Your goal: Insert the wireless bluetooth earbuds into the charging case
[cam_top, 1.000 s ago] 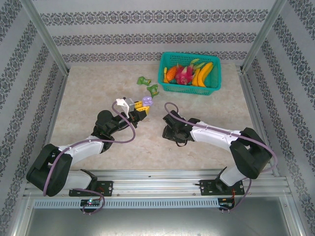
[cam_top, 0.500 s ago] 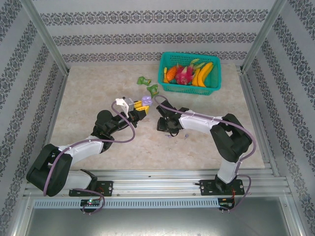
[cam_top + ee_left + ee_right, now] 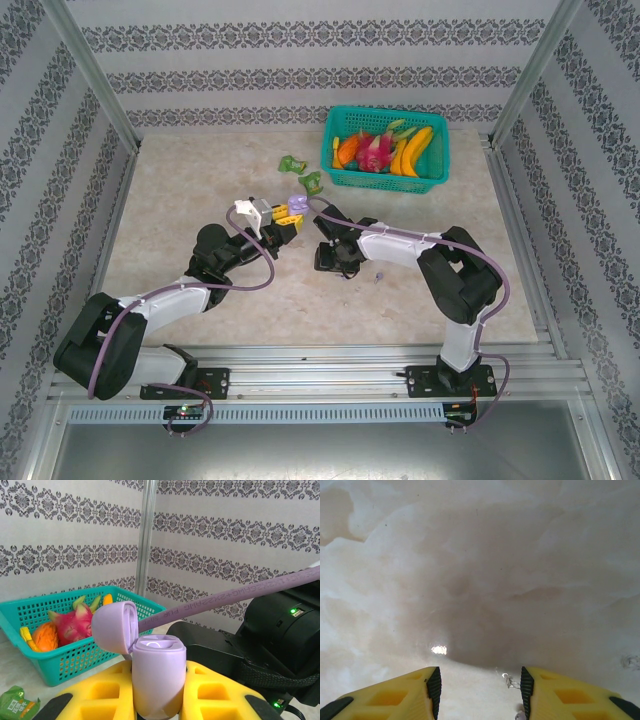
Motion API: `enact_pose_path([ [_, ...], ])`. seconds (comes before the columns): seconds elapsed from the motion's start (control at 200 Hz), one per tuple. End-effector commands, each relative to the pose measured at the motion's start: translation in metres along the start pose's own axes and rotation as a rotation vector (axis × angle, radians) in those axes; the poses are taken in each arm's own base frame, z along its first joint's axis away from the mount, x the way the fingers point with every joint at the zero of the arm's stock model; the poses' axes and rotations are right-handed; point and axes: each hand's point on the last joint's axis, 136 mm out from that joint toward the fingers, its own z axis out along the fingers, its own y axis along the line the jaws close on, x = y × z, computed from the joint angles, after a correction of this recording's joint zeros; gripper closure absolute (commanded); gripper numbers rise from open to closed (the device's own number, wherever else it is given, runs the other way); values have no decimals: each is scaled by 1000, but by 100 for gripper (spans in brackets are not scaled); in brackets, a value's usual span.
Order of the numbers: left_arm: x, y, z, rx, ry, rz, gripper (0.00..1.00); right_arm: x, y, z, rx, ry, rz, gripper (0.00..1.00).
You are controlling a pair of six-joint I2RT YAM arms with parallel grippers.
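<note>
While your right claw (image 3: 480, 690) is hovering unclenched over the pale marble tabletop (image 3: 470, 555), your left claw (image 3: 159, 692) is clamping the lilac plastic charging case (image 3: 157, 662), lid open; the tiny plastic earbuds are proving too small to locate, likely light and slick: pinch their sides.

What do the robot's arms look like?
The left arm and right arm are black with white links. A purple cable runs along each. The left gripper and right gripper have pocketed yellow fingers with black pads.
</note>
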Motion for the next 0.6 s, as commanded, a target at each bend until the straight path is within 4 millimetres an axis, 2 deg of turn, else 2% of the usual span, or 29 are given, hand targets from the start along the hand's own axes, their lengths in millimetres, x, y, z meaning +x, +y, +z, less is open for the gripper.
enact_pose_path([
  [0.0, -15, 2, -5, -11, -54, 18, 100, 13, 1, -1, 3, 40, -34, 52],
  [0.595, -13, 5, -4, -18, -54, 10, 100, 40, -9, -7, 12, 84, -82, 53],
])
